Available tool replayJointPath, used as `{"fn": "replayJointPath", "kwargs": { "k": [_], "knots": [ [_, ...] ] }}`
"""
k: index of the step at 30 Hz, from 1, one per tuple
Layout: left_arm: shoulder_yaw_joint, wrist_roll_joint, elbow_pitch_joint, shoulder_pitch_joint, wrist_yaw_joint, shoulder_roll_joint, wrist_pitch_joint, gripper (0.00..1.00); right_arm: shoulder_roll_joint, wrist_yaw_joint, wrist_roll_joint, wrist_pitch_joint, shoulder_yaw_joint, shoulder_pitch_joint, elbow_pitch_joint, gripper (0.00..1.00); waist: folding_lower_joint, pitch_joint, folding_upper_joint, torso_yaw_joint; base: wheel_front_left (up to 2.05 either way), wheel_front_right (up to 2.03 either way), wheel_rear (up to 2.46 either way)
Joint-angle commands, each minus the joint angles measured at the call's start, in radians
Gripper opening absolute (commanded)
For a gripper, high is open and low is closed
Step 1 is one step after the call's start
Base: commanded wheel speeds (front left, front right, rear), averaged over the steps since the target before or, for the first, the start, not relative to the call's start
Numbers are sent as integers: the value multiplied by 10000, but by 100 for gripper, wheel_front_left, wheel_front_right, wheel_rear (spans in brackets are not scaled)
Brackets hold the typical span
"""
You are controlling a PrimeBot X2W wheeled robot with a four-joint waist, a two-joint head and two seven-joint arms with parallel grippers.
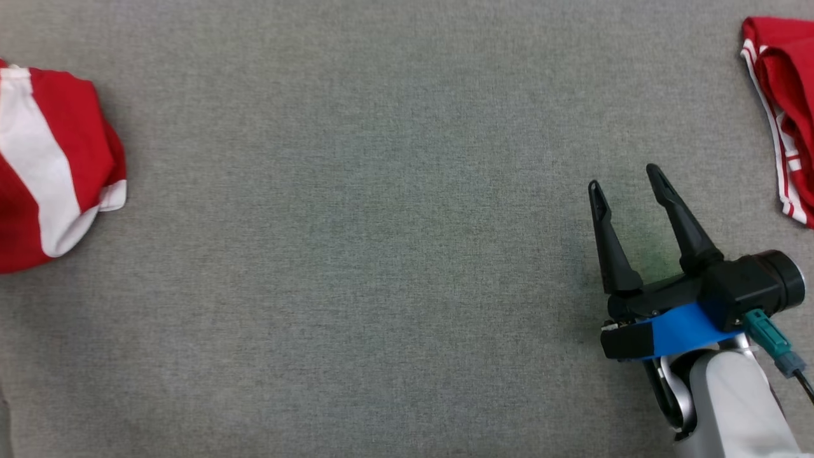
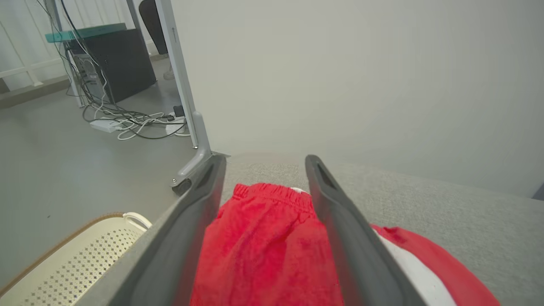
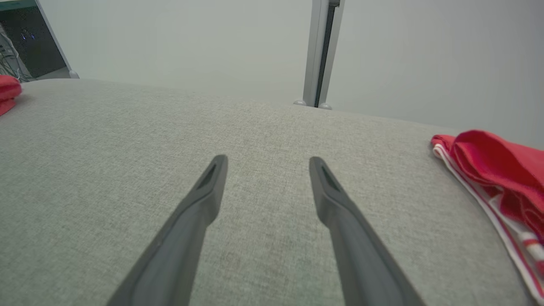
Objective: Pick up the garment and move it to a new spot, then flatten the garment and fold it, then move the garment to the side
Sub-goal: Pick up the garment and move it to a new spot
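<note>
A cream basket [image 2: 76, 255] sits beside the table [image 2: 425, 204]. The left gripper [image 2: 263, 163] straddles the red garment [image 2: 263, 238]; the right gripper [image 1: 624, 177] hovers. Both have their fingers spread.

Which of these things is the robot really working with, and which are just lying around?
For the job:
red-and-white garment, under the open left gripper
striped red garment at the table's right edge (possibly)
right gripper, open
grey table

Lying about:
perforated basket on the floor
cables
dark computer case

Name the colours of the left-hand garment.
The garment is red with a broad white stripe; head view.
</note>
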Motion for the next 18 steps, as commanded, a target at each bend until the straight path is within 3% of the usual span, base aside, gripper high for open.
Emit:
{"fn": "replayJointPath", "kwargs": {
  "k": [1, 10, 18],
  "knots": [
    [-166, -104, 487, -376, -44, 154, 70, 100, -46, 1, -53, 51, -15, -112, -186, 100, -3, 132, -2, -43, 0, 0, 0],
    [-1785, -1420, 3203, -1415, -66, 568, 1611, 100, -13, 1, -178, 240, -182, 42, -758, 100, -3, 411, -2, -277, 0, 0, 0],
    [-3158, -3163, 3715, -1345, -69, 846, 3352, 100, -13, 1, -210, 319, -279, 67, -862, 100, -3, 395, -2, -266, 0, 0, 0]
  ]
}}
